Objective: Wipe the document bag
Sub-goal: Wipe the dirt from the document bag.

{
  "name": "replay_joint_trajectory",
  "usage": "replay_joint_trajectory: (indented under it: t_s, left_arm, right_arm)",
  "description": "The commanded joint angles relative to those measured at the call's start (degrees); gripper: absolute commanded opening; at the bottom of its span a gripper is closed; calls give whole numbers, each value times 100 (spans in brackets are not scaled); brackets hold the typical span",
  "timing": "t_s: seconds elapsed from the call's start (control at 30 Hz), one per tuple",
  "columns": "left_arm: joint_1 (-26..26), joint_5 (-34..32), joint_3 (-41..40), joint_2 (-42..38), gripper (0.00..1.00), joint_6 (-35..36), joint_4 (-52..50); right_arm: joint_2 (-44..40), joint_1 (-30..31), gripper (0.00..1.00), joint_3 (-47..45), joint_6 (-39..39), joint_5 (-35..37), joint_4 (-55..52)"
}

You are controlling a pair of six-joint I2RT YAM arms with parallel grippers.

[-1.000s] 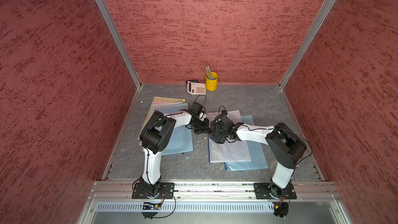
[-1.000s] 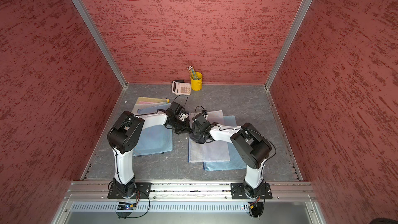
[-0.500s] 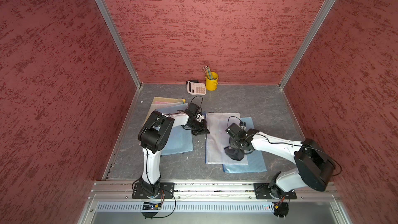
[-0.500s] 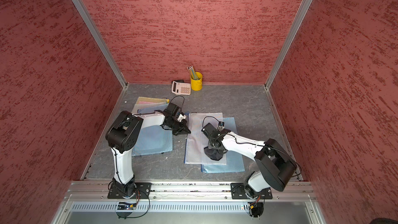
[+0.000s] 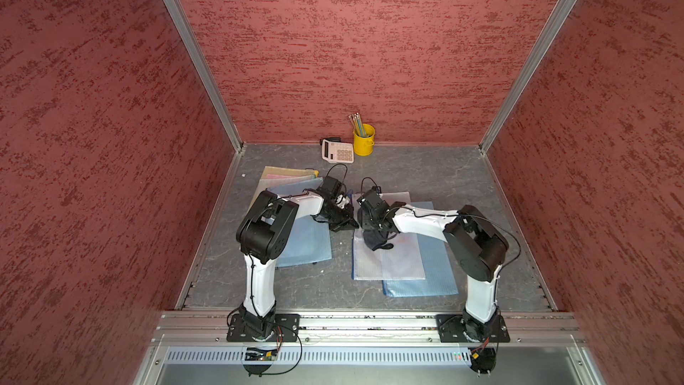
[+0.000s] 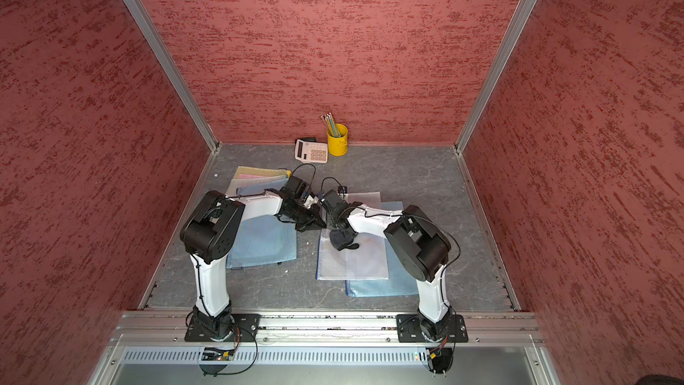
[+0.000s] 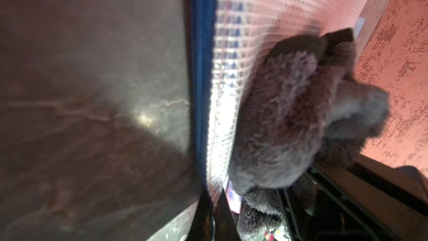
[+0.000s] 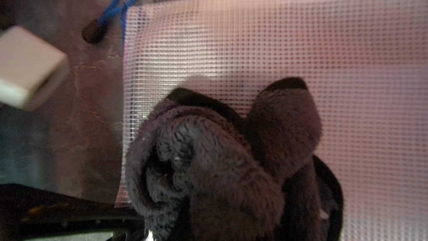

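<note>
The document bag (image 5: 392,257) (image 6: 355,261) is a white translucent mesh pouch with a blue zip edge (image 7: 201,66), lying flat on the grey floor. My right gripper (image 5: 373,230) (image 6: 338,231) is shut on a dark grey fluffy cloth (image 5: 376,241) (image 8: 220,158), which rests on the bag's far left part (image 8: 301,42). The cloth hides the right fingertips. My left gripper (image 5: 351,224) (image 7: 213,219) is shut on the bag's zip edge, just left of the cloth (image 7: 289,112). A blue zip pull (image 8: 120,3) lies off the bag's corner.
A blue bag (image 5: 433,275) lies under the document bag. A stack of coloured bags (image 5: 307,246) lies under my left arm. A calculator (image 5: 337,150) and a yellow cup of pencils (image 5: 364,140) stand at the back wall. Red walls close three sides.
My right gripper swept the cloth down to the bag's near right part half a second ago and has come back to its far left part. The left gripper has hardly moved.
</note>
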Motion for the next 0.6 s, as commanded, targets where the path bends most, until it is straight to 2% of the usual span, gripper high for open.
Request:
replay_joint_trajectory:
  t_s: [0.0, 0.1, 0.3, 0.37, 0.43, 0.57]
  left_arm:
    - [72, -249, -107, -73, 0, -98, 73]
    - [164, -248, -185, -116, 0, -45, 47]
    - [324, -225, -213, -118, 0, 12, 44]
    - [300, -178, -176, -94, 0, -6, 66]
    - [222, -152, -44, -4, 0, 35, -27]
    - [63, -179, 172, 99, 0, 80, -192]
  right_arm:
    - [-219, -509, 0, -1166, 400, 130, -229]
    - [-880, -886, 0, -1827, 503, 591, -728]
    - [-1822, -725, 0, -2206, 570, 1047, -1853]
    - [-2154, -711, 0, -1902, 415, 1109, -1889]
    - [-2257, -590, 0, -1353, 34, 856, -1534]
    - [-1600, -25, 0, -249, -654, 167, -817]
